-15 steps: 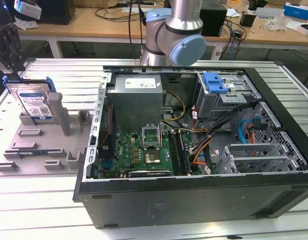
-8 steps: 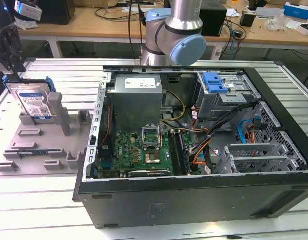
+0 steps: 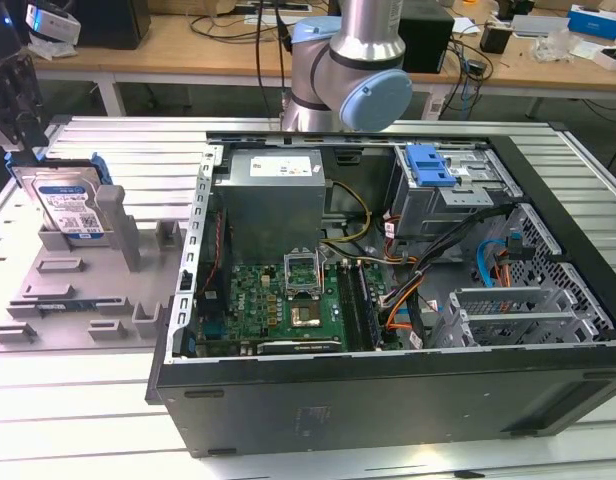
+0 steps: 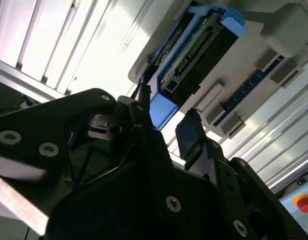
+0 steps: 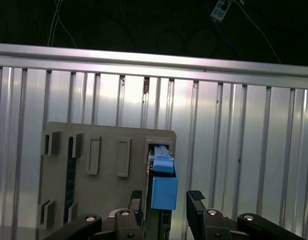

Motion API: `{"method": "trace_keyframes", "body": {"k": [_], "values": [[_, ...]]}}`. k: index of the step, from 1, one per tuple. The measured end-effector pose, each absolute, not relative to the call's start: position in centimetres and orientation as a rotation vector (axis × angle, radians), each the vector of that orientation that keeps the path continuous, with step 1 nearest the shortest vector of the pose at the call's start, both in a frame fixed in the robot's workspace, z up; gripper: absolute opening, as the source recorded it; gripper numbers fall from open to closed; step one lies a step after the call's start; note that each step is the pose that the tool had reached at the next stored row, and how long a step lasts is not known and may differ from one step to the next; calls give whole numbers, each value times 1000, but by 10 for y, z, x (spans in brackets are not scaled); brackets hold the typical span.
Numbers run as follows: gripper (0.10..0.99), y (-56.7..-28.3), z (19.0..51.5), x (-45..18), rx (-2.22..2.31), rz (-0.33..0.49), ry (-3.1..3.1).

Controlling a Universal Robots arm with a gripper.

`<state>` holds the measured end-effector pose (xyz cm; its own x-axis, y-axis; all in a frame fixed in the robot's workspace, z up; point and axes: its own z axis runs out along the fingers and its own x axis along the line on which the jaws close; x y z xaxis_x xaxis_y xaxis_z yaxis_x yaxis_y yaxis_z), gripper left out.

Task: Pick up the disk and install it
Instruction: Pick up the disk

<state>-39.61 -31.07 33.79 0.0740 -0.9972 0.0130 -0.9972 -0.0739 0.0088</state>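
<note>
1. Disk position. The disk point(image 3: 70, 205) stood on edge in a slot of the grey fixture point(image 3: 48, 300), at the exterior view's left, well apart from the open case point(image 3: 388, 400). The slot held it upright with the label face exposed. This left its narrow upper edge free for a pinch from above. Lying flat on the table point(image 5: 219, 150), it would have offered me no edge to reach.

2. Gripper position. My gripper point(image 5: 165, 197) hung above that edge. In both wrist views my fingers point(image 5: 196, 199) straddled the end of the blue carrier point(image 5: 164, 192), one on each broad side. This alignment faced the pads toward the flat sides, which I judged the steadiest surfaces for a grip.

3. Finger state. The fingers were spread apart. In the first wrist view a gap showed on each side of the carrier. Nothing was clamped, and the fixture alone carried the disk.

4. Task state. The disk was not yet lifted. The drive cage point(image 3: 458, 195) sat in the case's far corner, toward the exterior view's right. I judged the pick-up to be at the approach stage and the installation wholly undone.
</note>
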Motion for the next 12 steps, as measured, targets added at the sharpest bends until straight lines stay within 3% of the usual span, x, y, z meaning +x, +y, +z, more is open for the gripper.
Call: {"method": "trace_keyframes", "body": {"k": [12], "values": [[482,-311,333,-396,2240,5,-2180]]}}
